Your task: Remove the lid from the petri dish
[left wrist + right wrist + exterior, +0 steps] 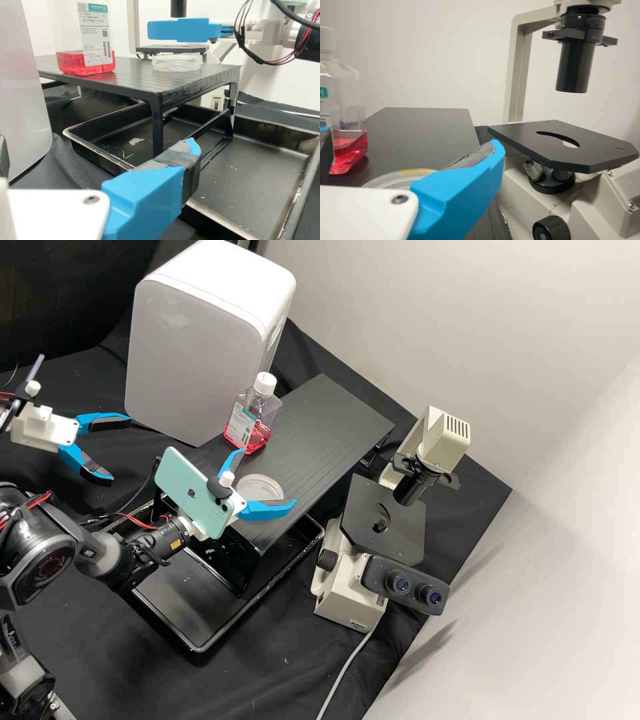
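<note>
Right gripper [269,478], white-bodied with two bright blue fingers, stands wide open and holds nothing. It hangs directly over the clear round plastic petri dish [261,488], with one finger to each side of it in the high view. In the left wrist view a blue finger sits level above the dish with clear air between. The relation that matters is therefore vertical: the dish lies straight below the gripper, apart from it and not yet touched. Its clear lid [176,57] looks to be on. The dish is round and has no long axis, so I judge that any closing line across its rim would serve. It rests near the arms' edge of the black ribbed raised platform [333,427], which stands in a shallow black metal tray [180,600] on the black-draped surface [267,667]. Left gripper [119,447], also open and empty, hangs well apart off the platform's side, so the right arm is much the nearer.
</note>
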Robot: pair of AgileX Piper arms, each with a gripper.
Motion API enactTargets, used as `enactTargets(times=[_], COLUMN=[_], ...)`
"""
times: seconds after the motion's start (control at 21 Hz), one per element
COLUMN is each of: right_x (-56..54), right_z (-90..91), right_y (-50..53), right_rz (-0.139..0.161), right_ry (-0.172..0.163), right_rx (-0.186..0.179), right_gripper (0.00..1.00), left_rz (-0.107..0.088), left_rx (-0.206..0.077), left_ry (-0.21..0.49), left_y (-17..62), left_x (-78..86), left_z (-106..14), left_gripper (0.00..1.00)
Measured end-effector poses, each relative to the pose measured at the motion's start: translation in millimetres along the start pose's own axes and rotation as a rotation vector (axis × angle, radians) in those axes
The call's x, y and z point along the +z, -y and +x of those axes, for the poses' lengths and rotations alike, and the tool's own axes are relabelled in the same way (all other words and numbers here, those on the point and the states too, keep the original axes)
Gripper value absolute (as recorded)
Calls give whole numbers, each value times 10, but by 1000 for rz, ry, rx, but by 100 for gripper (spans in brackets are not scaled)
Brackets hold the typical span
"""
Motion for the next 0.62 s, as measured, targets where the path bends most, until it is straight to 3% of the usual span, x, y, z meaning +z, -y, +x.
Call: enactTargets(times=[0.33, 0.62], right_x=[6, 78], right_z=[-29, -37], right_y=[46, 118], right_rz=[-10, -15], right_ry=[2, 28], right_rx=[-19, -45], right_gripper=[100, 100], left_rz=[0, 0], left_rx=[0, 0], left_ry=[0, 0], left_y=[0, 0], left_x=[0, 0], left_z=[0, 0], left_gripper=[100, 100])
